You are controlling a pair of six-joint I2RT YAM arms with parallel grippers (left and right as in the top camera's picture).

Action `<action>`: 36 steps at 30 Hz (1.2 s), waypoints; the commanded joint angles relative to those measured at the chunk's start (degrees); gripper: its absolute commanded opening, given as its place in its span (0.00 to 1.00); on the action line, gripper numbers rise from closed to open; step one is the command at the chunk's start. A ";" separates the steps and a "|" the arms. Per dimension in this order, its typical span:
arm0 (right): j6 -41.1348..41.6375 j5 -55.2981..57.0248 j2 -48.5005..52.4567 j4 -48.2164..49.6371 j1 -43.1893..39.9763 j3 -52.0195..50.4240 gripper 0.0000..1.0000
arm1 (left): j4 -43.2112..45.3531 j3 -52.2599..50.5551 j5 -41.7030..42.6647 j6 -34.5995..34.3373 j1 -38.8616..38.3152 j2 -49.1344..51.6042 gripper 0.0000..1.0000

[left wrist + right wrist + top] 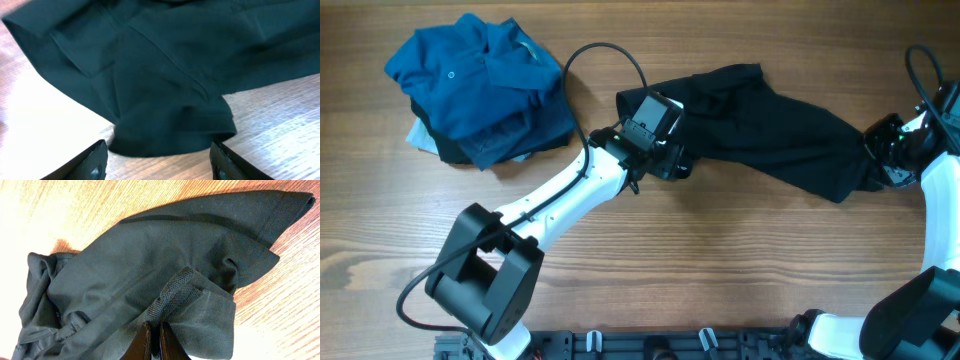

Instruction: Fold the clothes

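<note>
The black shirt (770, 125) lies bunched and stretched across the table's right middle. My left gripper (655, 155) is at its left end, open, its fingers (157, 162) above the shirt's hem (170, 135) on the wood. My right gripper (880, 160) is at the shirt's right end, shut on a fold of the black fabric (170, 295), fingers (155, 335) pinched together. A pile with the teal-blue polo (485, 75) on top, over light-blue and dark garments, sits at the far left.
Wooden table (720, 270). A black cable (605, 60) loops above the left arm near the pile. The left arm's base (485, 280) is at the front left, the right arm's base (920, 310) at the front right.
</note>
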 commanded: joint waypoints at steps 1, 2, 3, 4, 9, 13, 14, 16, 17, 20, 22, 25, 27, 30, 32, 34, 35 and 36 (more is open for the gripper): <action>-0.81 -0.50 -0.85 0.15 -0.20 -0.46 0.04 | 0.66 -0.11 -6.54 4.44 -0.37 0.98 0.72; -0.76 -0.50 -0.85 0.15 -0.20 -0.46 0.04 | 0.72 -0.11 -6.43 5.11 -0.37 1.14 0.73; -0.79 -0.50 -0.85 0.15 -0.20 -0.46 0.04 | 0.74 -0.11 -6.38 5.25 -0.37 1.22 0.73; -0.81 -0.52 -0.85 0.13 -0.20 -0.46 0.04 | 0.79 -0.11 -6.36 5.25 -0.37 1.53 0.73; -0.81 -0.50 -0.85 0.15 -0.20 -0.46 0.04 | 1.22 -0.11 -5.53 5.25 -0.37 4.07 0.63; -0.81 -0.50 -0.85 0.17 -0.20 -0.46 0.04 | 1.16 -0.11 -3.23 5.20 -0.44 6.03 0.45; -0.81 -0.50 -0.85 0.15 -0.20 -0.46 0.04 | 1.18 -0.11 -3.26 5.20 -0.44 6.05 0.38; -0.90 -0.52 -0.85 0.13 -0.20 -0.46 0.04 | 1.55 -0.04 -3.39 5.22 -0.42 5.81 0.24; -1.36 -0.52 -0.87 0.24 -0.20 -0.46 0.04 | 1.51 0.17 -4.04 5.20 -0.42 5.60 0.15; -2.08 -0.52 -1.49 0.66 -0.20 -0.42 0.04 | -2.64 3.69 -5.73 5.01 -0.31 3.56 0.04; -2.10 -0.52 -2.08 0.48 -0.20 0.22 0.04 | -5.68 6.78 -6.34 5.05 -0.31 1.75 0.04; -3.43 -0.50 -3.45 -0.13 -0.20 2.23 0.04 | -10.25 11.74 -8.24 5.25 -0.31 -1.07 0.04; -3.32 -0.55 -4.92 -0.37 -0.22 3.61 0.04 | -13.29 15.30 -10.27 5.25 -0.31 -3.45 0.04; -3.34 -0.50 -6.88 -1.16 -0.22 5.68 0.04 | -16.31 19.06 -11.98 6.67 -0.31 -6.99 0.04; -3.34 -0.50 -7.54 -2.38 -0.22 7.58 0.04 | -17.77 20.44 -13.07 6.97 -0.31 -9.25 0.04; -3.37 -0.48 -7.82 -3.96 -0.26 9.81 0.04 | -19.21 21.62 -15.26 6.97 -0.31 -11.50 0.04; -3.43 -0.50 -7.82 -4.83 -0.35 11.17 0.04 | -19.98 22.25 -16.63 6.95 -0.31 -12.72 0.04; -3.52 -0.55 -7.82 -5.73 -0.61 12.57 0.04 | -20.59 22.91 -17.92 6.95 -0.31 -14.03 0.04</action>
